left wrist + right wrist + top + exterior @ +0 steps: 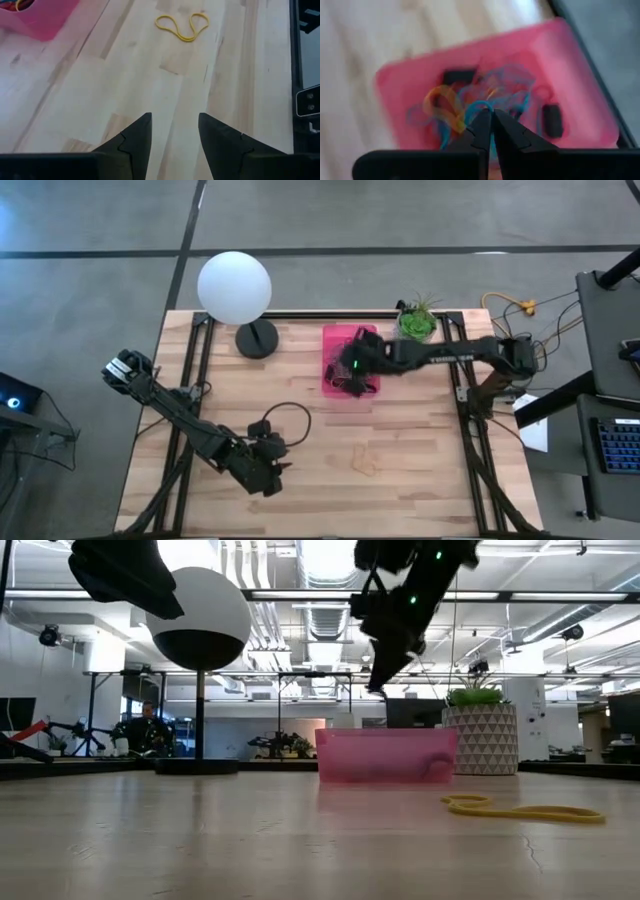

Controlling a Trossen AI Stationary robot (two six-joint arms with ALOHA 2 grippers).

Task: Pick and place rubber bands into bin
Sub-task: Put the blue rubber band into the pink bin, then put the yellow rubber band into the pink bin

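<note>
The pink bin (332, 385) stands near the table's far edge, and several rubber bands (445, 107) lie tangled inside it. One yellow rubber band (182, 27) lies flat on the wood nearer the front, also seen as the yellow band (520, 808) in the low view. My right gripper (491, 119) hovers above the bin (570, 75), pointing down, fingers shut. My left gripper (175, 122) is open above bare wood at the table's near left, the yellow band some way ahead of it. My right gripper has its shut fingertips (482, 122) right over a band loop (476, 106) in the bin. Whether a band is pinched between them, I cannot tell. In the low view the gripper (385, 675) stands clear above the bin's rim (385, 732).
A lamp with a white globe (234, 288) and a dark base (258, 338) stands left of the bin. My left gripper's black cable loop (290, 425) is beside it. A potted plant (418, 320) stands right of the bin. Black rails (470, 420) run along both table sides.
</note>
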